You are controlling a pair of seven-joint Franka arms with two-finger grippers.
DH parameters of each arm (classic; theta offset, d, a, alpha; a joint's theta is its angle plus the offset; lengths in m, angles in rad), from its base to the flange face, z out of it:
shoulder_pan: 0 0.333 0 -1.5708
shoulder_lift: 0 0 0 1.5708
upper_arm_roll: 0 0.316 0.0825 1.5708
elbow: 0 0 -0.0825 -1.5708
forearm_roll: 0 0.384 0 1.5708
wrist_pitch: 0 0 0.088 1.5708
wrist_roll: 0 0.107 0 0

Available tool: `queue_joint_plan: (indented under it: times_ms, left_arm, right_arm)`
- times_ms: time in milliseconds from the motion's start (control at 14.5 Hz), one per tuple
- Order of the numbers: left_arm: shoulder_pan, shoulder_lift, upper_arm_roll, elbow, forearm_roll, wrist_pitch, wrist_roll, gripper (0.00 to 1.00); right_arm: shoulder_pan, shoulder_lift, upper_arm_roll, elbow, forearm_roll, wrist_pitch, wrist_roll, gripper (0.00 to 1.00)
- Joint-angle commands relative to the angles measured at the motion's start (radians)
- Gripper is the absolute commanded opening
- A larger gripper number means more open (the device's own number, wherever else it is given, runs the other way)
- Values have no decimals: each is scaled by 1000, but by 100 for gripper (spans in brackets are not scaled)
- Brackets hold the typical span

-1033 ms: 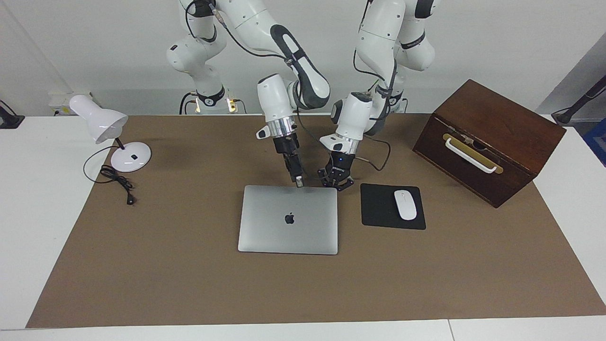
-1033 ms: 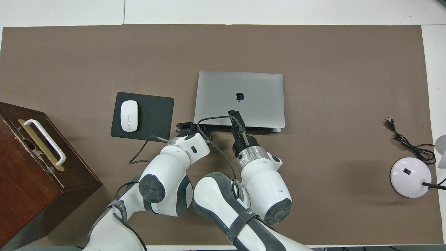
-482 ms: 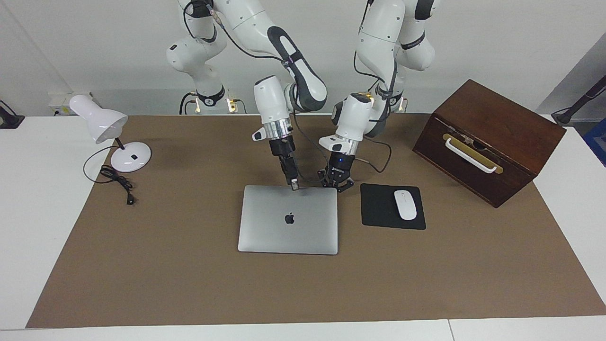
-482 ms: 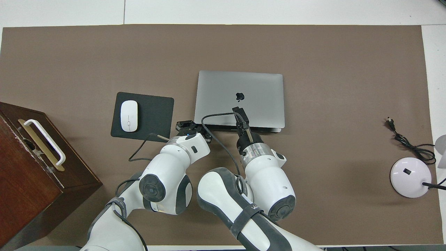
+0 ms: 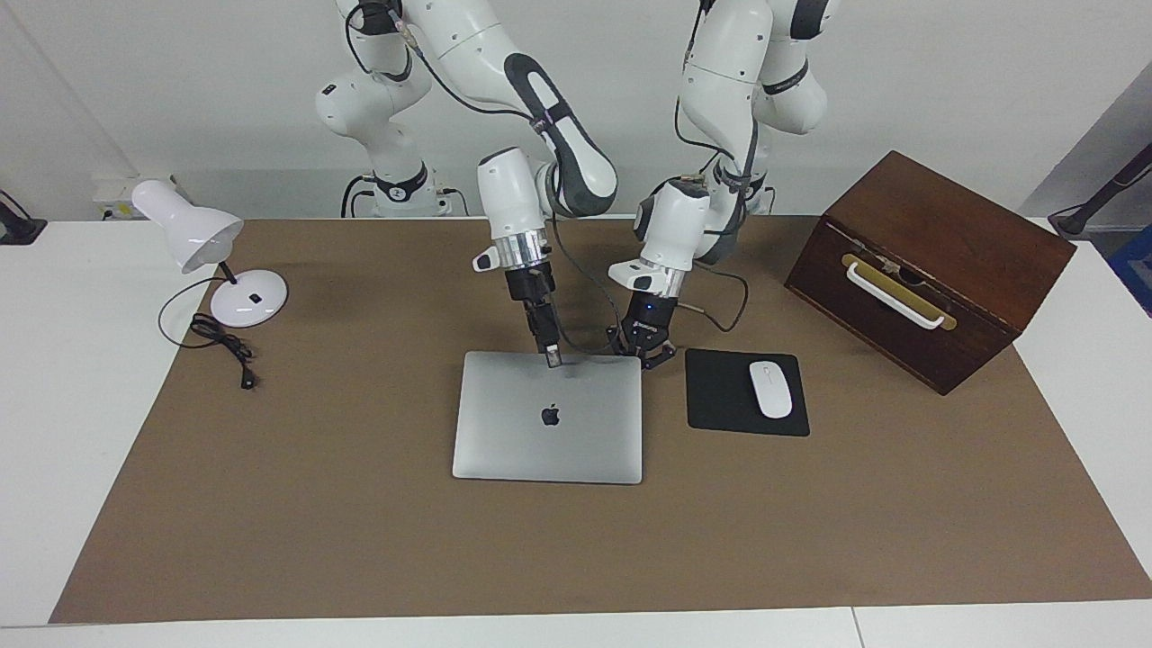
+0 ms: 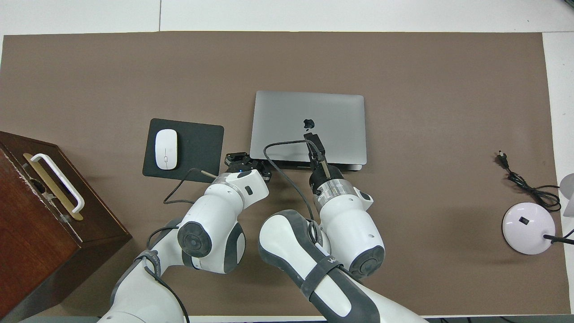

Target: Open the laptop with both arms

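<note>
Calling 12 straight out from the robots: in the last second the right gripper slid toward 3 along the laptop's 6 o'clock edge and now hangs at the lid's raised edge there. Can't tell if it's spread. The left gripper, pressed shut on nothing, barely budged from the 7 o'clock corner. Looks like they're lining up to pry, but the lid's already partly raised. The laptop sits mid-mat, pad at its 9. Its long axis runs 9 to 3, and I'd guess the opening edge faces 6.
</note>
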Motion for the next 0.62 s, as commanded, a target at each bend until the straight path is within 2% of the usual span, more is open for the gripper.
queue_joint_plan:
  times_ms: [0,551]
  left_arm:
    - [20,46,-4,18,28,28,8,0]
    - [20,59,-5,18,49,56,8,0]
  right_arm:
    - [-28,22,7,37,-24,5,-25,100]
    - [-72,48,4,109,-68,-30,-27,100]
